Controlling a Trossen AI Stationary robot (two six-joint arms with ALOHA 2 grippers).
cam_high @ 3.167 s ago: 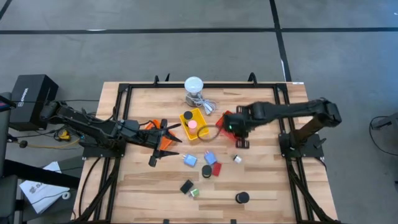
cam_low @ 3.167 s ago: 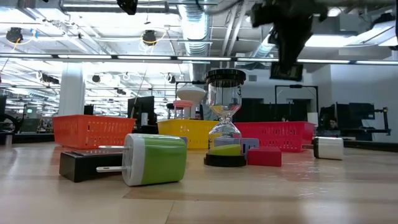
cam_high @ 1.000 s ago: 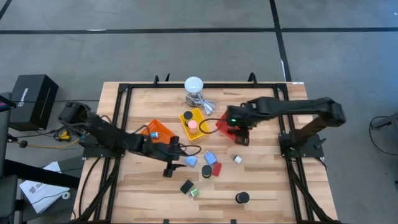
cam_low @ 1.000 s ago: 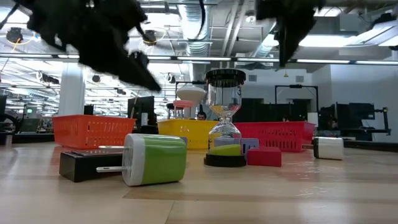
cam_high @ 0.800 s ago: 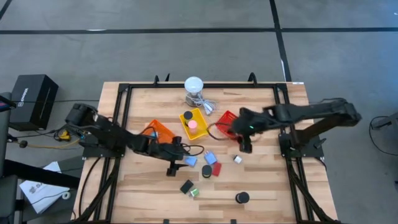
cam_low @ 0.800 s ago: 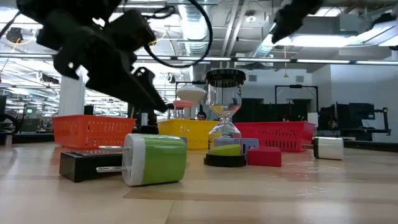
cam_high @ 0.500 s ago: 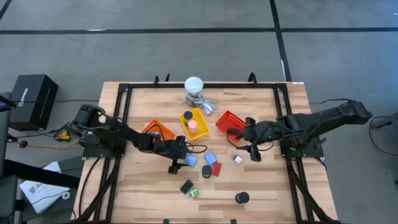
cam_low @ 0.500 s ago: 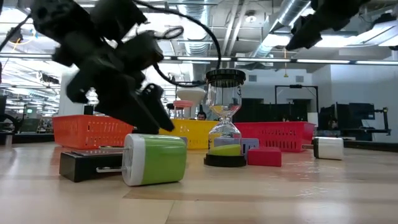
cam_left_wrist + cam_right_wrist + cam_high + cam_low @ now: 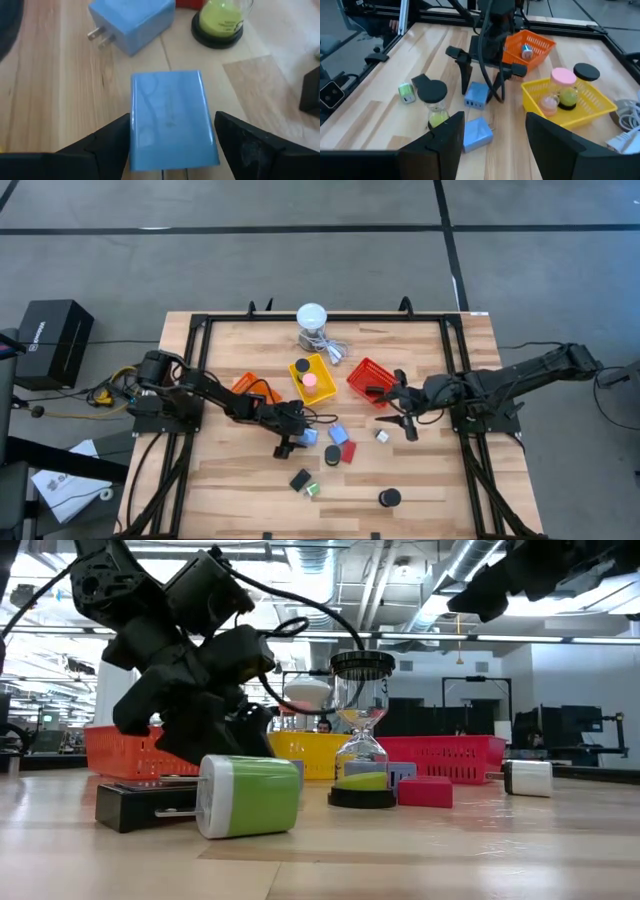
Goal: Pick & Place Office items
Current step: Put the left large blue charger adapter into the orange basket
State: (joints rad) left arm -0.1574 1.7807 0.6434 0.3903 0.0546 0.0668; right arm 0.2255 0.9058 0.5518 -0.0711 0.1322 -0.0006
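Your left tool (image 9: 290, 442) sat low over the worktop (image 9: 420, 480) just left of centre in the high view, released, its fingers (image 9: 105, 142) spread to either side of a light-blue block (image 9: 172, 117) that lay flat between them. You could not tell from the wrist view whether the fingers touched the block's sides. Just beyond it lay a blue plug adapter (image 9: 132, 22) with its prongs showing, and beside that a small hourglass (image 9: 220, 22) with green sand on a black base.

Your right tool (image 9: 400, 412) hung right of centre in the high view, near the lower right corner of the red basket (image 9: 365, 375), also released and holding nothing; a small silver piece (image 9: 381, 436) lay on the worktop just below it.

The rest of the items lay scattered in the lower middle of the high view: a red block (image 9: 348, 452) beside the hourglass, a black bar (image 9: 299, 479), a green-and-silver piece (image 9: 313, 489), and a black disc (image 9: 389, 498) lowest of all. The yellow basket (image 9: 322, 365) at centre held a black-capped hourglass (image 9: 300, 367) and a pink-capped one (image 9: 310, 380). The orange basket (image 9: 245, 383) lay to its left, partly under your left arm, with one small silvery piece (image 9: 527, 50) in it.
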